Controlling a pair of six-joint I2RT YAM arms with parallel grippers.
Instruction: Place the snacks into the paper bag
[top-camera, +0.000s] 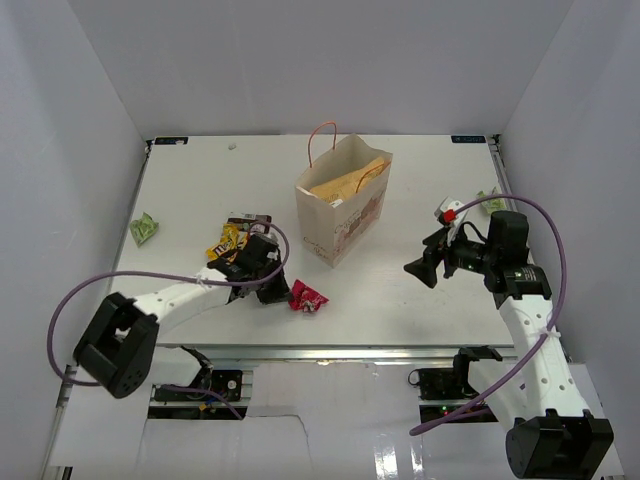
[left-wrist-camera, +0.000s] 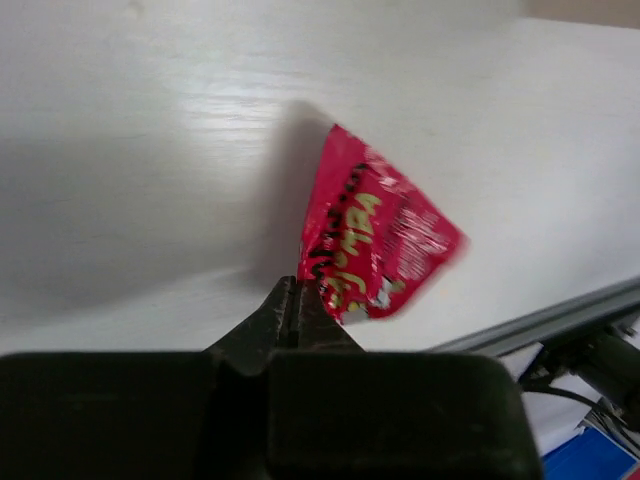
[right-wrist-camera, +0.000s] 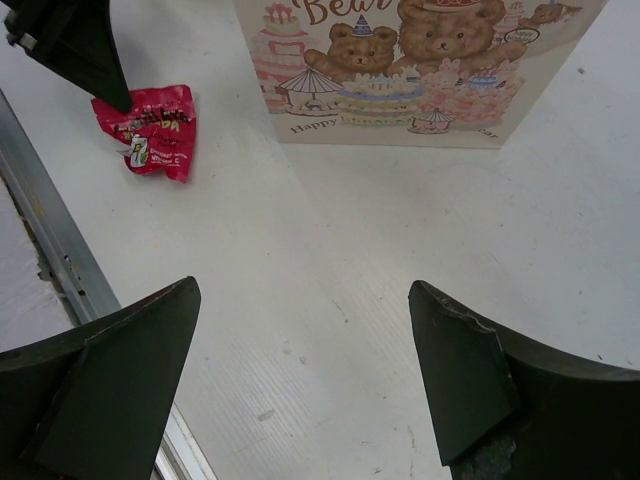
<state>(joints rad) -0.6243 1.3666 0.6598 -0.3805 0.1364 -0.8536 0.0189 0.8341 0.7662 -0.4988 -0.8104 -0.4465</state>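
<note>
The left tool (left-wrist-camera: 297, 287) pinches the red wrapper (left-wrist-camera: 378, 235) by its near corner

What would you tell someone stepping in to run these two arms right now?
Left gripper: shut, apparently pinching a corner of the red wrapper, which is just off the table near the front edge.
Right gripper: open, empty, facing the paper bag.
Done: the tan packet is in the bag.
To do: bag the red wrapper, then the yellow candy packet and the dark bar lying by the left arm.
</note>
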